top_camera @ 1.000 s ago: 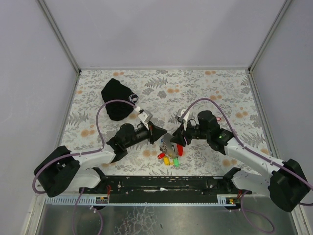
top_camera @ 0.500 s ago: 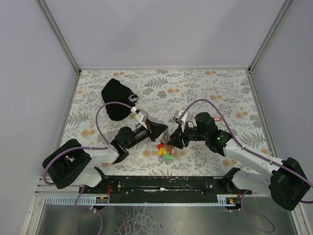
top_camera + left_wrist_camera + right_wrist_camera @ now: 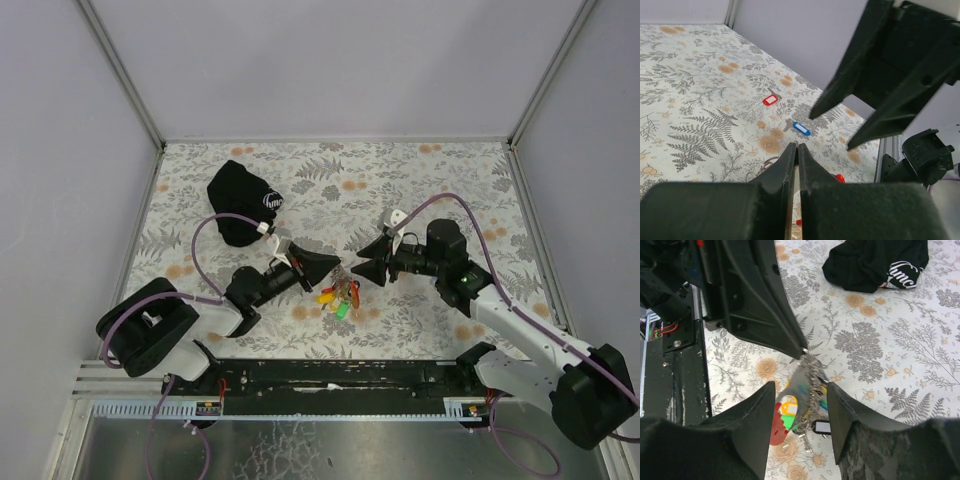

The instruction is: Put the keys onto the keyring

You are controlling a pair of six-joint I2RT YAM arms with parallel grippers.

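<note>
The floral table (image 3: 430, 180) carries a black cloth pouch (image 3: 240, 205) in the upper left of the overhead view, well away from the work. The two arms meet nose to nose at the middle of the frame. The left gripper (image 3: 336, 267) has its fingers pressed tight together, and in the right wrist view its tip appears to pinch the keyring (image 3: 811, 365), so the bunch of keys (image 3: 802, 402) hangs off the table. The bunch's long axis runs straight down from that tip, with yellow, red and green tags fanned out at the bottom. The right gripper (image 3: 358, 266) has its fingers spread and holds nothing. From its own camera the bunch sits in the gap between its two fingers and just ahead of them, apparently touching neither. The hanging ring is therefore the nearest thing in front of the right gripper. Two keys look to be off the ring still: the red-tagged key (image 3: 770, 100) and the blue-tagged key (image 3: 801, 129) lie flat on the table at the centre of the left wrist view, near each other and beyond the left fingertips. They are on the right arm's side, so the right arm seems the nearer one to fetch them. The blue-tagged one lies with its long axis slanting from upper left to lower right in that view, the red-tagged one from lower left to upper right
</note>
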